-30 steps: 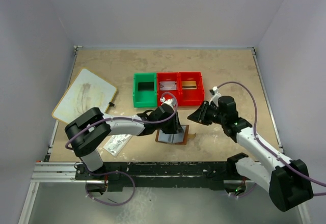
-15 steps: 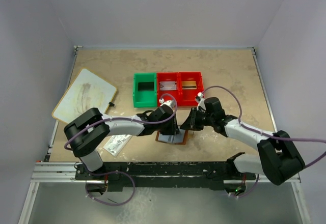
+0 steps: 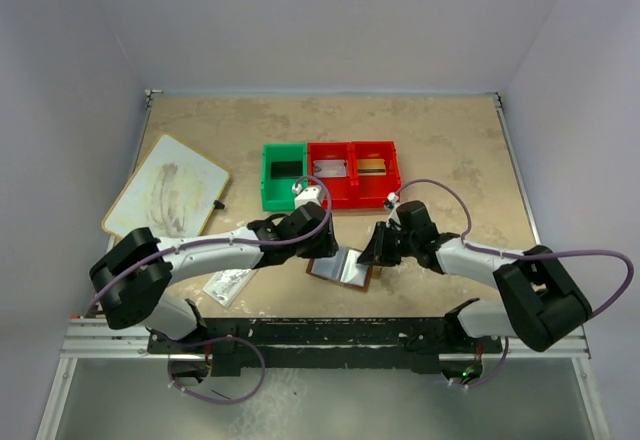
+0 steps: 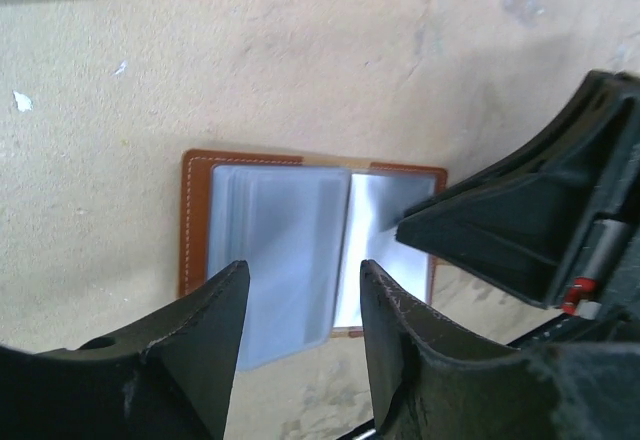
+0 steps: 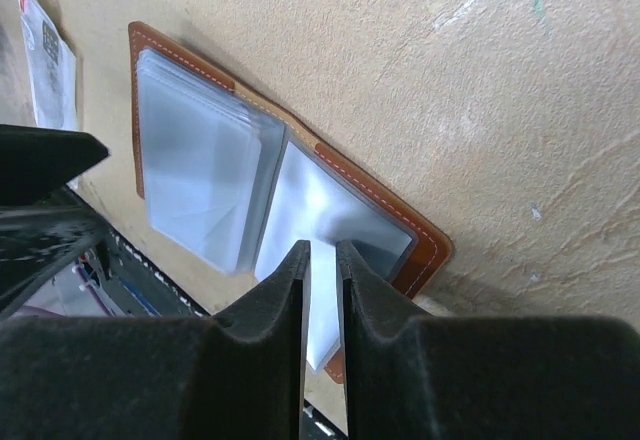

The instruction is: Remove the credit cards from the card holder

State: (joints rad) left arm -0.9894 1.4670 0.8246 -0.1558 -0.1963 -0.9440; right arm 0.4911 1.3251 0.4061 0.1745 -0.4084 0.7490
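The brown leather card holder [image 3: 345,268] lies open flat on the table near the front edge, its pale clear pockets [image 4: 275,250] facing up. I cannot make out a credit card inside the pockets. My left gripper [image 4: 300,270] hovers above the holder's left half, open, with nothing between its fingers; in the top view the left gripper [image 3: 318,240] is just behind the holder. My right gripper [image 5: 322,248] has its tips down on the right pocket leaf [image 5: 330,210]. Its jaws stand a narrow gap apart, and the pale leaf shows through that gap.
A green bin [image 3: 284,176] and two red bins [image 3: 352,174] stand in a row behind the holder; a pale card lies in the middle one and a gold one in the right. A whiteboard [image 3: 165,188] lies back left. A plastic packet [image 3: 230,282] lies left of the holder.
My left gripper has lifted off the holder, drawn back and opened wider. My right gripper has come in from the right onto the holder's right half. The pocket leaves now lie exposed.
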